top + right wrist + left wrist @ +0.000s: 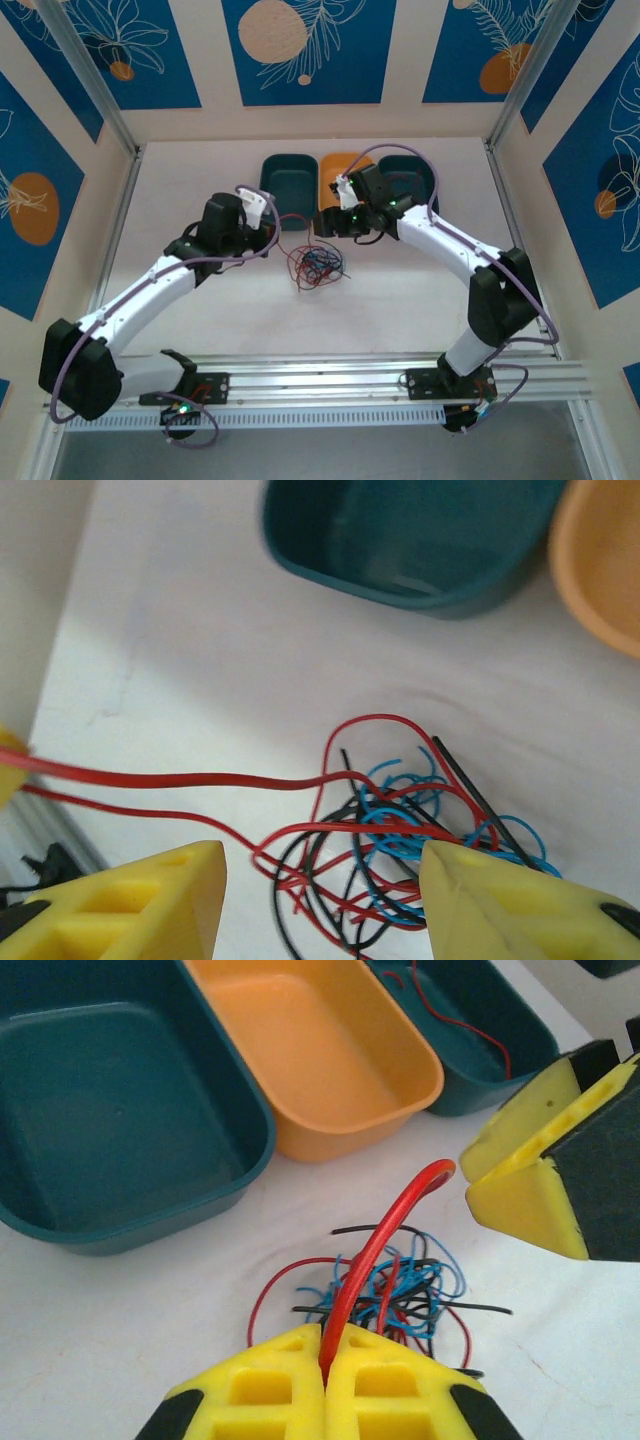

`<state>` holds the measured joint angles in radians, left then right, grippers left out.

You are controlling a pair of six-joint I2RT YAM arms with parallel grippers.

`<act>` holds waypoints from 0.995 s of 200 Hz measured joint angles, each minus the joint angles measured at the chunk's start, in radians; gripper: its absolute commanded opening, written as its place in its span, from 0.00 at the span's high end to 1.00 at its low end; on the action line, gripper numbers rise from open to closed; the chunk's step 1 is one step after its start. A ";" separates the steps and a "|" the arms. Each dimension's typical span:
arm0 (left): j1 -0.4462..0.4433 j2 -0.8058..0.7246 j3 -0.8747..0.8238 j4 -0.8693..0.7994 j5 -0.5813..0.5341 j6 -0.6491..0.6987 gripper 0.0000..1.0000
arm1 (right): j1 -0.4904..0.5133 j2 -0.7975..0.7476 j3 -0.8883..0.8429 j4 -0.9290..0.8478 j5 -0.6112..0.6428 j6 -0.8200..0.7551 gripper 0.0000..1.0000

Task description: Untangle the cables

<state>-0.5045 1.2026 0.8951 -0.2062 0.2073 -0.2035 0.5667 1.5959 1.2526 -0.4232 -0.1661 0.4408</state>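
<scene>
My left tool (pixel 325 1365) pinches a red cable (pixel 380 1235) rising from the tangled cables (pixel 400 1290), my right tool (pixel 320 890) spread over them.

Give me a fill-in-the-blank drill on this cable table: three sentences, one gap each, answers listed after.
1. The left gripper is shut on a ____ cable.
2. The right gripper, above the tangle, has its jaws ____.
3. The middle bin of the three is coloured ____.
Missing words: red; open; orange.
</scene>
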 measured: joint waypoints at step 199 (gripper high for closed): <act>0.000 -0.051 0.078 -0.101 0.212 0.222 1.00 | 0.121 -0.185 -0.058 0.133 0.055 -0.409 0.38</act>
<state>-0.5049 1.1511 0.9730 -0.3077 0.4191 0.0185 0.6876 1.4113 1.1946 -0.2901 -0.1108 0.0322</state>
